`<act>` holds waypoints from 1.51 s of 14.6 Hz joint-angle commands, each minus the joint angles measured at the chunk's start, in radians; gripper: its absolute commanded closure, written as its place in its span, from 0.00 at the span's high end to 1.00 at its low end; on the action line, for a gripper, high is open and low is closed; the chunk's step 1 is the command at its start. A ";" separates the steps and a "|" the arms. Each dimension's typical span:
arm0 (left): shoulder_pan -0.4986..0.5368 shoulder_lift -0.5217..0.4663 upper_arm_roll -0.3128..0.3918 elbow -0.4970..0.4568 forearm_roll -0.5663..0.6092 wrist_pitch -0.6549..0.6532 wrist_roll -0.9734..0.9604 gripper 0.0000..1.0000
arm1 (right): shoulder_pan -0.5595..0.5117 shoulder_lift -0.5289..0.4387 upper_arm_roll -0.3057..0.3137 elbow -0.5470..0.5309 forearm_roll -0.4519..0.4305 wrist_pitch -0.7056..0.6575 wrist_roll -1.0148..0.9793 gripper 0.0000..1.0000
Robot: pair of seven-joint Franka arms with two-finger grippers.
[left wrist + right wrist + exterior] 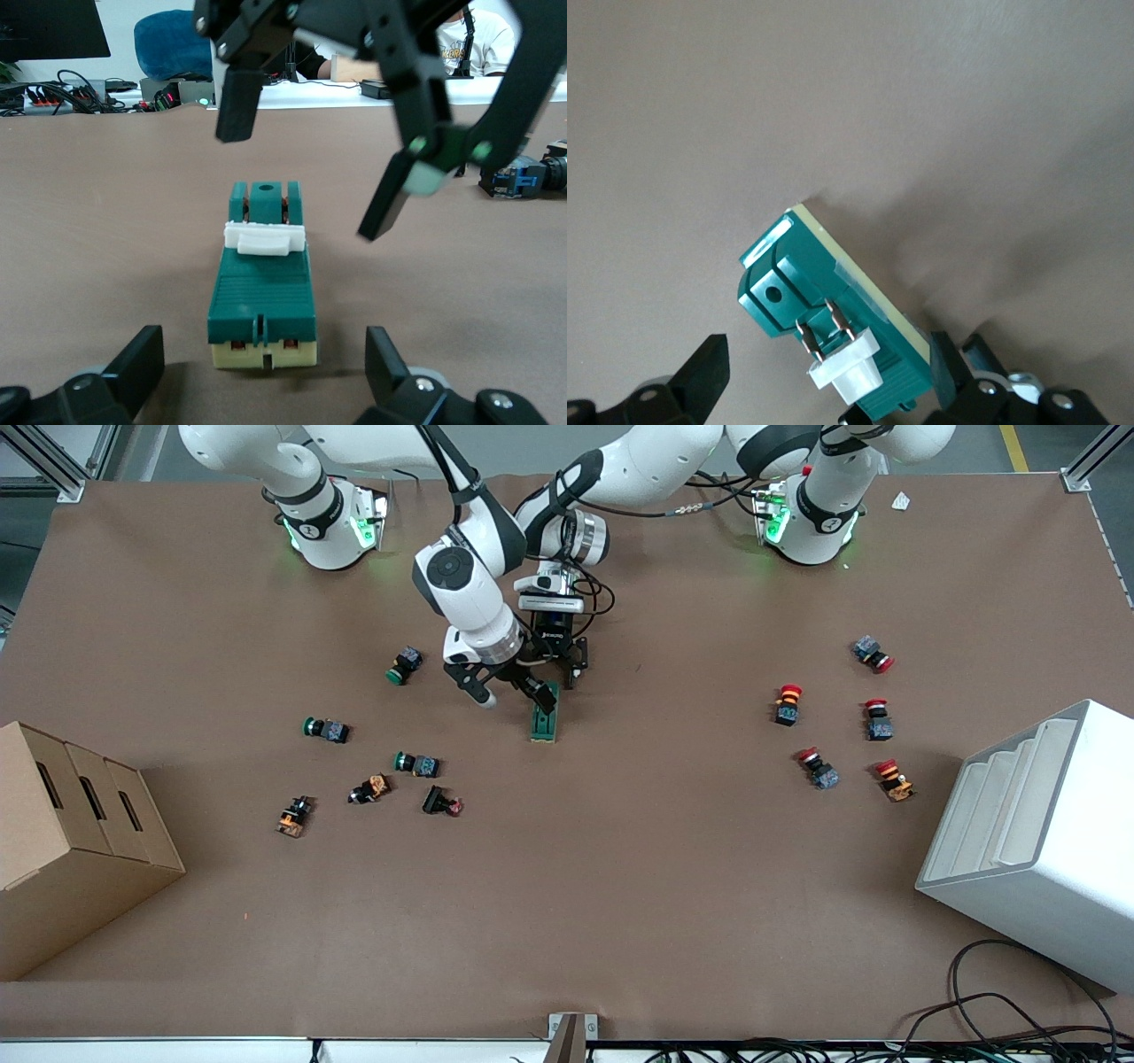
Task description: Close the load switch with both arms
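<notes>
The load switch (544, 722) lies flat mid-tabletop (620, 886), near the robots' bases. Both grippers are close to it, spread wide and empty: the left gripper (257, 376) straddling its cream end, probably to brace it, the right gripper (518, 691) over its white lever (263, 238).

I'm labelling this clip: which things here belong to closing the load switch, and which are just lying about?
In the job:
- load switch, mid-table
- right gripper, open over it
- left gripper, open at the switch's end nearer the bases

Lying about:
- green-capped buttons
- red-capped buttons
- cardboard box
- white bin
</notes>
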 commanded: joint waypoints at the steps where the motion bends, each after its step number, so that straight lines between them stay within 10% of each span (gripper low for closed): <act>1: -0.014 0.028 0.007 0.025 0.005 -0.010 -0.005 1.00 | 0.027 0.021 -0.009 0.005 0.029 0.037 0.019 1.00; 22: -0.016 0.026 0.007 0.025 0.001 -0.010 0.002 1.00 | 0.003 0.114 -0.014 0.179 0.112 0.042 0.014 1.00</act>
